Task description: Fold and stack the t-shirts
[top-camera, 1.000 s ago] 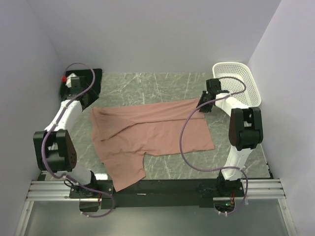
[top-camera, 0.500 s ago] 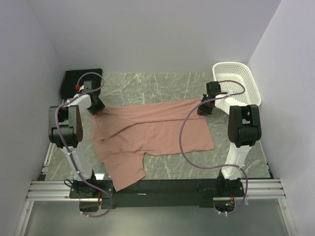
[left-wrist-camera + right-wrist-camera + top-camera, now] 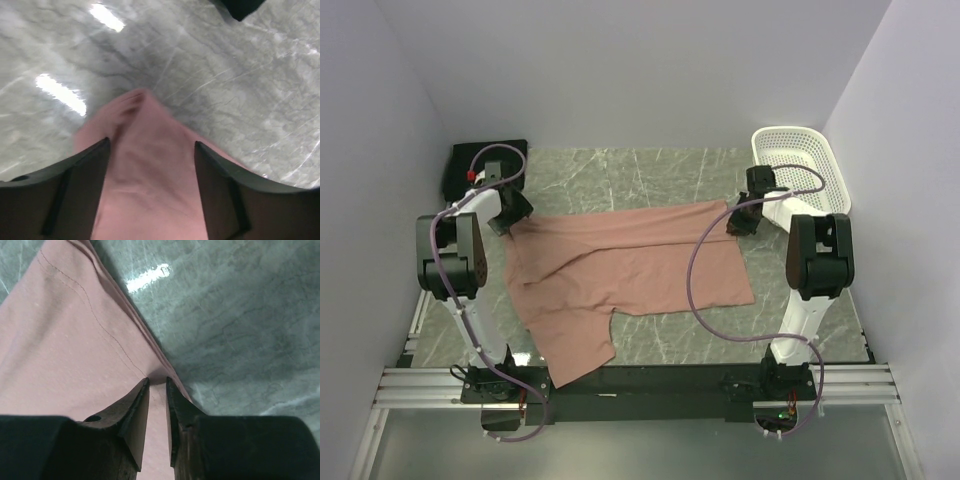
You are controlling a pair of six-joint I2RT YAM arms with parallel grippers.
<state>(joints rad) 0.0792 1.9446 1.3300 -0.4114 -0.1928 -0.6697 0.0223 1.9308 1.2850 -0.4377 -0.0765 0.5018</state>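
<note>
The salmon-pink t-shirt lies spread and creased on the marble table, one flap reaching toward the near edge. My left gripper is at its far left corner. In the left wrist view the gripper is open, jaws wide apart, with the pink cloth lying between them. My right gripper is at the shirt's far right corner. In the right wrist view it is nearly closed on the pink hem. The black folded t-shirt lies in the far left corner.
The white mesh basket stands at the far right against the wall. Bare marble lies beyond the shirt. A dark corner, likely the black shirt, shows at the top of the left wrist view. Walls close in on three sides.
My left arm has come down at the pink shirt's far left corner. The right gripper has stayed at the far right corner.
</note>
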